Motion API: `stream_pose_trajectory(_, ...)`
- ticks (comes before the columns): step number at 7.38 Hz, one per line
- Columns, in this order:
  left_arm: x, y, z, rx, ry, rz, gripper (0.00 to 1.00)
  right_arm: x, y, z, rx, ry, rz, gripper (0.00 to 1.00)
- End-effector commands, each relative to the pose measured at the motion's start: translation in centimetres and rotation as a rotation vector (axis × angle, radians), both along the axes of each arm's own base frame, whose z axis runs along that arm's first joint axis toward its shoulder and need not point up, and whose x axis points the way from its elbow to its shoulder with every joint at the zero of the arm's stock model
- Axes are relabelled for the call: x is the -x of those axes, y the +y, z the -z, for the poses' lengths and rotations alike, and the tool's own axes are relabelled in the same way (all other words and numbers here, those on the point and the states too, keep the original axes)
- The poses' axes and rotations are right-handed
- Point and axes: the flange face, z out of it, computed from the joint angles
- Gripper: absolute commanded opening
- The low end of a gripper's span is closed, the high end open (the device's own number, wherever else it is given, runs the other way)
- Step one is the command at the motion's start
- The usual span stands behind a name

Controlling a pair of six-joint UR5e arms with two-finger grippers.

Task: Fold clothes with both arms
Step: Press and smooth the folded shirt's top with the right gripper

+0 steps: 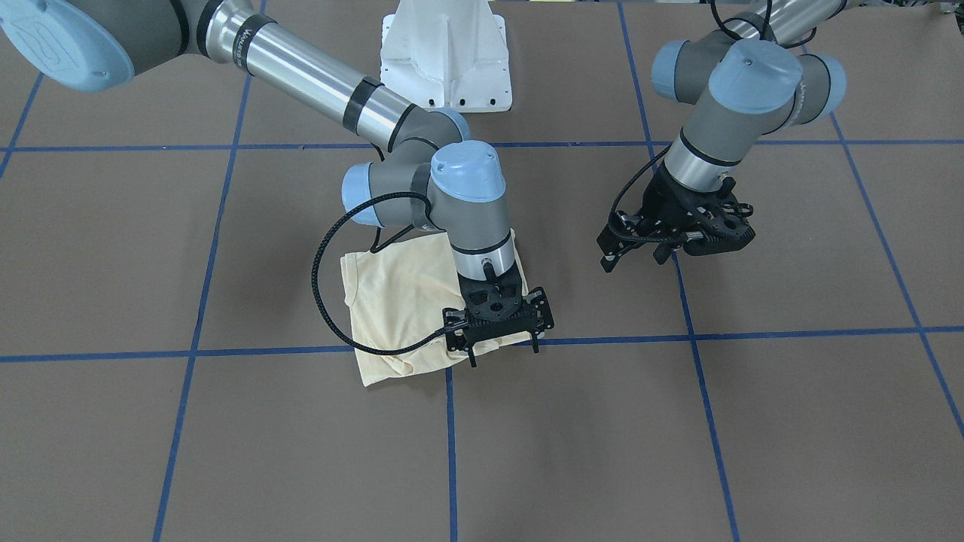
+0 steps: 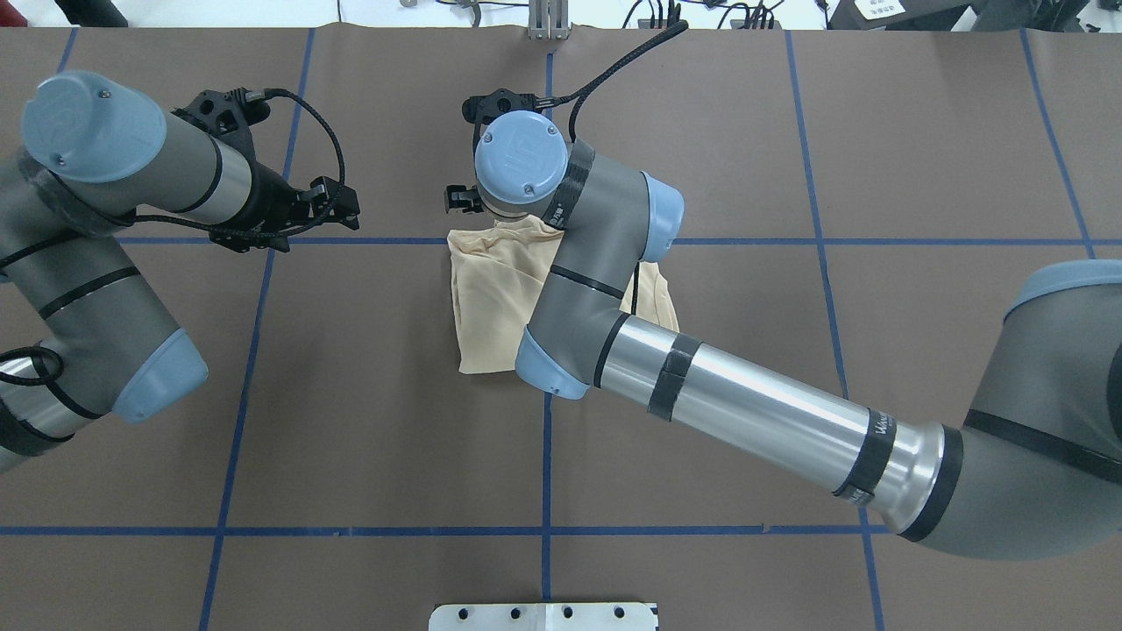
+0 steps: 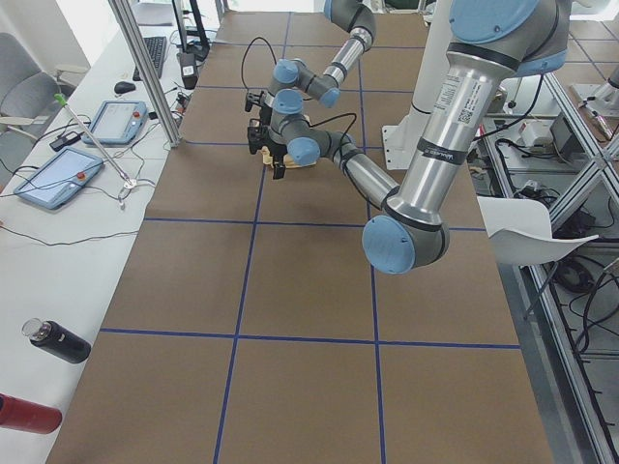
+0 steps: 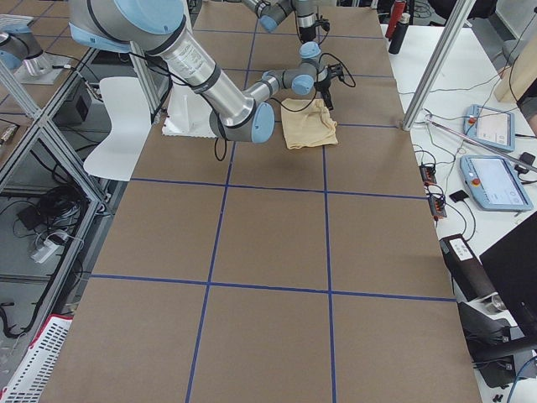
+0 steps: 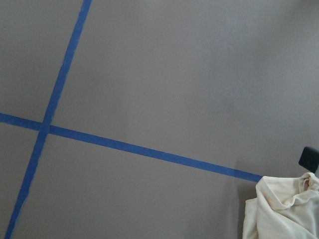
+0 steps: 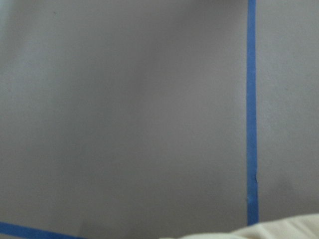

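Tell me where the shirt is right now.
In the overhead view the shirt lies folded near the middle, beside a blue tape line, with the right gripper over its far edge.

Lettering [image 2: 879, 427] on the right arm [image 2: 745, 399] is unreadable.

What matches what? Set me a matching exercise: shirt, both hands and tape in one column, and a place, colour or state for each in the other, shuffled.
1. shirt
2. right hand
3. left hand
4. tape

A. blue, in crossing lines
B. over bare table, apart from the shirt
C. pale yellow, folded
D. at the shirt's edge

Pairs: 1-C, 2-D, 3-B, 4-A
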Motion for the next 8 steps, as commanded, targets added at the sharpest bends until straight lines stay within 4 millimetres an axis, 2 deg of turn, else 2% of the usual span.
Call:
stream_pose_trajectory(1,0.1,0.0,-0.1,0.000,-0.001,0.001,0.99,-1.4,1.5,-0.8,0.080,0.071,0.046,0.99)
stream_pose_trajectory(3,0.1,0.0,0.0,-0.001,0.000,0.001,0.99,-1.9,0.6,-3.4,0.042,0.127,0.078,0.99)
stream_pose_trajectory(4,0.1,0.0,0.0,-0.001,0.000,0.001,0.99,-1.5,-0.2,-4.8,0.046,0.148,0.078,0.99)
stream_pose_trajectory(5,0.1,0.0,-0.1,0.000,-0.001,0.001,0.99,-1.0,-1.0,-4.9,0.007,0.115,0.062,0.99)
stream_pose_trajectory(6,0.1,0.0,-0.1,0.000,-0.001,0.001,0.99,0.1,-1.9,-7.2,-0.017,0.089,0.055,0.99)
stream_pose_trajectory(7,0.1,0.0,-0.2,0.001,-0.003,0.003,0.99,0.2,-2.5,-7.0,-0.046,0.058,0.042,0.99)
stream_pose_trajectory(8,0.1,0.0,-0.2,0.001,-0.003,0.003,0.99,0.2,-2.7,-5.6,-0.062,0.047,0.029,0.99)
